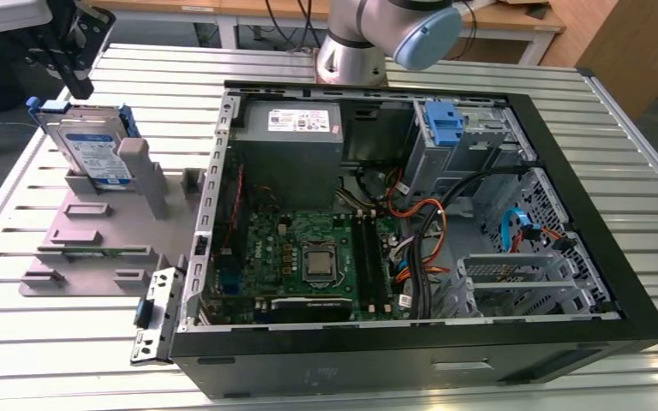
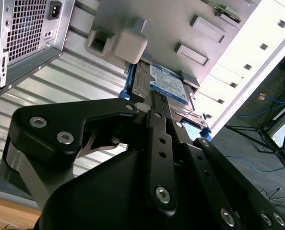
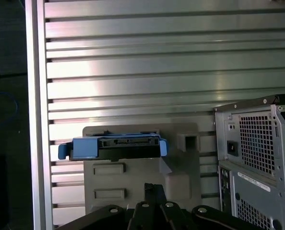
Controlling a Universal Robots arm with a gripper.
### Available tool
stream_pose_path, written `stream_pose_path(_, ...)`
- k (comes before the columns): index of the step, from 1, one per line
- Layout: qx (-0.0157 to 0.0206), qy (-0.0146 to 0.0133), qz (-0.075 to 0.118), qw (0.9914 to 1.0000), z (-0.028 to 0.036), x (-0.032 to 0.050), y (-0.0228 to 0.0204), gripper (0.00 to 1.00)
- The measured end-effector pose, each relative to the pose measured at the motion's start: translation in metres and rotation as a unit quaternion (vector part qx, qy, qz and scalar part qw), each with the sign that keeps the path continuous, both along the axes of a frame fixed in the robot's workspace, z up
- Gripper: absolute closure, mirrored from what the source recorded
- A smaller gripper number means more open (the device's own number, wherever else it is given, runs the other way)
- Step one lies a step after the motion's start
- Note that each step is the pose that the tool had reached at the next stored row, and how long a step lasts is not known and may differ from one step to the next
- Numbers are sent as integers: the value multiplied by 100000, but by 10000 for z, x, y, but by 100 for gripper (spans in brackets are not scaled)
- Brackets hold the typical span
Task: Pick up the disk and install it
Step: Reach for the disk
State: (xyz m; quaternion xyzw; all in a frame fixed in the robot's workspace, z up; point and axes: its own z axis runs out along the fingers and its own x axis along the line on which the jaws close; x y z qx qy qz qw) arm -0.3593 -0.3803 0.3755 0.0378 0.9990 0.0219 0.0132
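Disk [image 1: 92, 145]: you have it standing on edge in a slot of the grey fixture plate [image 1: 89, 248], label with blue strip facing the exterior camera, blue carrier framing it. In the first wrist view the disk [image 3: 114, 147] shows edge-on, and in the second wrist view the label face [image 2: 169, 85] shows.

Fixture plate lies flat on the slatted aluminium table [image 1: 32, 360], on the exterior view's left of the open computer case [image 1: 637, 330], just beside its wall.

Gripper [image 1: 81, 88]: hangs above the disk's upper edge, apart from it, not touching. In both wrist views the fingers [image 2: 158, 120] run side by side with tips pressed together [image 3: 152, 188], and nothing is pinched between them.

Disk is not installed.

Inside the case you can note:
- grey power-supply box [image 1: 289, 120] at the far wall
- green motherboard [image 1: 306, 248] on the floor
- bare blue bracket [image 1: 445, 124] upright in the drive cage

Arm base [image 1: 358, 47] stands behind the case.
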Motion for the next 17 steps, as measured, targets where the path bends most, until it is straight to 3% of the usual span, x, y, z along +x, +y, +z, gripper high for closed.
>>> stream_pose_path(2,8,57,-1,100000,-2,0,1,89)
stream_pose_path(6,7,1188,-1,99993,-6,0,0,89)
stream_pose_path(7,8,1297,-7,99992,-7,-1,1,89)
stream_pose_path(13,1,1316,4,99991,-6,1,2,89)
stream_pose_path(17,1,1314,3,99991,-9,-10,34,89)
